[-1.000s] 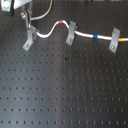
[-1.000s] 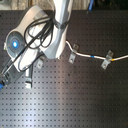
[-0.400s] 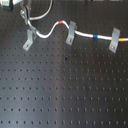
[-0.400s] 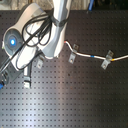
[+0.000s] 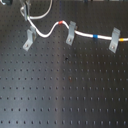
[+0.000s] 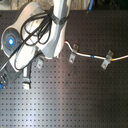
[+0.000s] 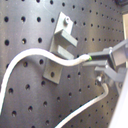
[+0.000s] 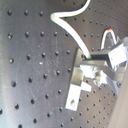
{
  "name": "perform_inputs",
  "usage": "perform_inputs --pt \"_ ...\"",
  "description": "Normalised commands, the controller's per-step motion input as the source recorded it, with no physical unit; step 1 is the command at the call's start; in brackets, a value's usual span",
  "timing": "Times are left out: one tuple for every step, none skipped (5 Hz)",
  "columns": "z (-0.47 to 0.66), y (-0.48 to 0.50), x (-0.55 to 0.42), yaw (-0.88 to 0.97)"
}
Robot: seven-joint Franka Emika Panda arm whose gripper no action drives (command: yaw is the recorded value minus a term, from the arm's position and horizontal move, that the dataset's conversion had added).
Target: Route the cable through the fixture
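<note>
Starting at the first exterior view's left, the unthreaded clip [image 5: 29,39] stands just beside the pincer [image 7: 100,66], which pinches the cable [image 5: 50,32] at its green band. The risk, as a judgement: the cord sits alongside the clip in the first wrist view, not in its slot, so a slightly off approach could drag it past or snag the bent lip. Away from the pincer, the thin white cord curves past a red band [image 5: 60,23], runs through the middle clip [image 5: 71,32], past a blue band [image 5: 94,36], to the far clip [image 5: 114,41].
</note>
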Motion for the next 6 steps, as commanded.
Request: perform_inputs --pt "-0.19 0.090 0.140 0.02" --pt "0.01 0.213 0.394 0.07" --pt "0.01 0.132 0.275 0.13" --pt "0.00 0.013 0.017 0.00" --pt "0.22 0.021 -0.076 0.00" --pt "0.16 0.051 -0.039 0.00"
